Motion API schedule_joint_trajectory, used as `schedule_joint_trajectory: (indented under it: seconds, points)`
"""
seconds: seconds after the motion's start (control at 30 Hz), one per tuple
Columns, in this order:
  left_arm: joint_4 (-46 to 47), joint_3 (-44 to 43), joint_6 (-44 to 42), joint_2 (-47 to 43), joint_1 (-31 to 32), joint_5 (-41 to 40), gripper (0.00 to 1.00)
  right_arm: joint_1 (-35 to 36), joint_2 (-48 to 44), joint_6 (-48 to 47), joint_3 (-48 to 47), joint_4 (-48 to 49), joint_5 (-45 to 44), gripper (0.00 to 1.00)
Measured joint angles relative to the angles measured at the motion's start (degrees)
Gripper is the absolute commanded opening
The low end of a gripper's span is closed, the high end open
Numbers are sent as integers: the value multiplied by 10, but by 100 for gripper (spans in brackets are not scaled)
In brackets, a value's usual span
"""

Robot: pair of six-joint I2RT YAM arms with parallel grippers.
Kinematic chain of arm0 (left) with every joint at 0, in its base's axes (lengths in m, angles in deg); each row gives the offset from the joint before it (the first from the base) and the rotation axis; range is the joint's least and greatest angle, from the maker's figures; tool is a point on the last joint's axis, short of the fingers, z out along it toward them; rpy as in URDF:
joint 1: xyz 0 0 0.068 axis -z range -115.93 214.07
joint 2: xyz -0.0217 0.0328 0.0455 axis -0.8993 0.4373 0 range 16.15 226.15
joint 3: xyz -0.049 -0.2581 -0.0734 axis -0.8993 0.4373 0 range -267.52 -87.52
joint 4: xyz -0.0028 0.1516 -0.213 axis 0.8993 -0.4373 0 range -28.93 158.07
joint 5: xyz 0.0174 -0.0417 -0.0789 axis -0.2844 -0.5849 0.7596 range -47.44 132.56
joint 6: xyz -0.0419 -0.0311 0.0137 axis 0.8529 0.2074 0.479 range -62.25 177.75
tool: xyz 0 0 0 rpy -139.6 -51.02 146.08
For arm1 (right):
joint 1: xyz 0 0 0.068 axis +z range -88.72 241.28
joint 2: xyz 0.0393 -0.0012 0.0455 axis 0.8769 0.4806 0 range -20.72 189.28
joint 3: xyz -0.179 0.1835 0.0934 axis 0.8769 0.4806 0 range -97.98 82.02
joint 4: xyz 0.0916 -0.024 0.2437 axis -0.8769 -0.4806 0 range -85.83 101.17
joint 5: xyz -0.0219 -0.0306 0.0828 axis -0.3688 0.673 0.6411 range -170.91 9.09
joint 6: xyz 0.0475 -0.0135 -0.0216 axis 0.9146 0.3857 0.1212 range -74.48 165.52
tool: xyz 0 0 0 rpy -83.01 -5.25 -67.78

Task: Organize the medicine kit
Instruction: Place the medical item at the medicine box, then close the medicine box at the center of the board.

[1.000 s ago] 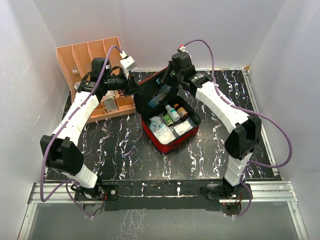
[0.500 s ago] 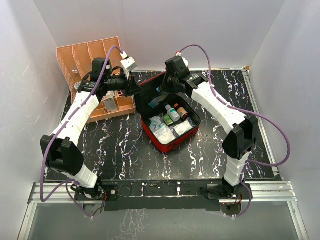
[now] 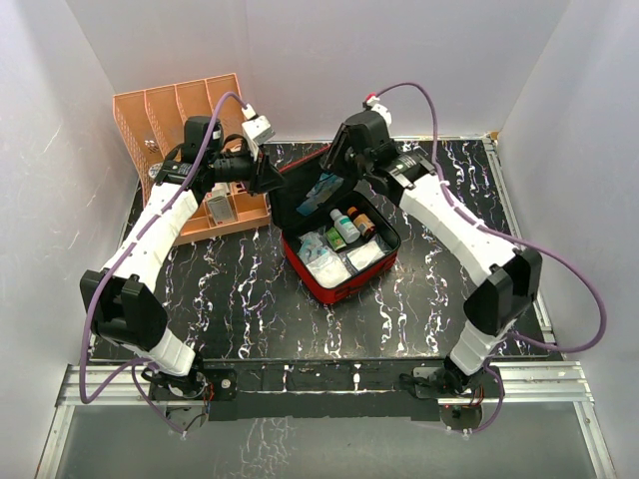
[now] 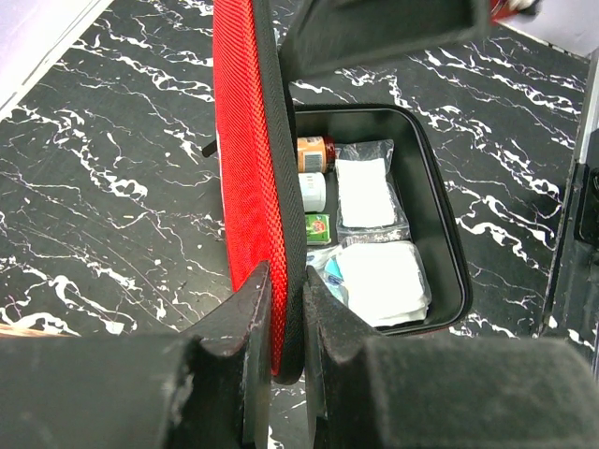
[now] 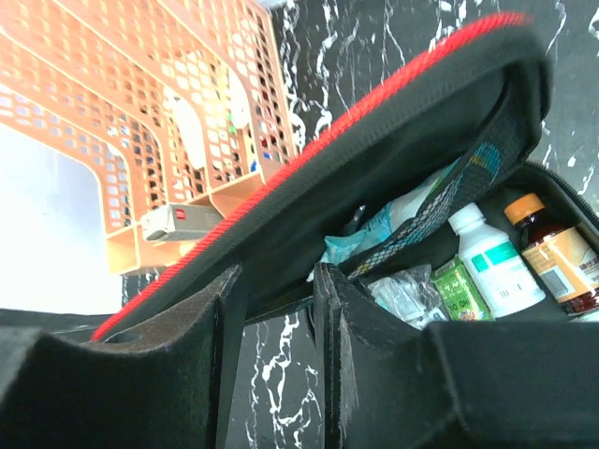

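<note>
Overhead view down from behind, wrist views close, all sharing medicine kit

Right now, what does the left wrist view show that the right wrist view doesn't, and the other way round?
Only the left wrist: the left tool clamped on the red lid, and white packets in the medicine kit. Only the right wrist: the orange rack and the lid's mesh pocket. Both: the lid, white bottle, amber bottle and green box.

Plain white walls enclose the table on three sides. The tabletop is black with white veining. An aluminium rail runs along its near edge. Lighting is even.
</note>
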Motion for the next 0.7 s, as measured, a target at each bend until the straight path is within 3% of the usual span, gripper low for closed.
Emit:
schedule_joint_trajectory:
  seconds: [0.4, 0.7]
  points:
    - [-91, -11, -92, -8, 43, 21, 0, 0, -126, -40, -8, 13, -139, 35]
    - [-109, 24, -94, -25, 119, -10, 0, -2, -134, -37, 16, -4, -158, 34]
